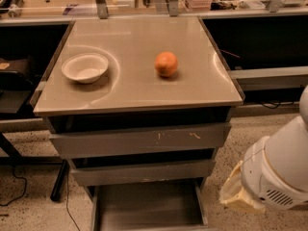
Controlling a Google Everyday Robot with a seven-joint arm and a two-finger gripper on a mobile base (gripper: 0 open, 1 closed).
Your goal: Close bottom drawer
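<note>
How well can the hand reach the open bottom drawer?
Probably yes: the bottom drawer stands open, nothing visible blocks it, and the arm is close beside it. The hand is in view.

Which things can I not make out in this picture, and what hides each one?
White arm: only its claw end shows at lower right, cut by the frame edges.
Bottom drawer: front cut off by the bottom edge; only its tray shows.
</note>
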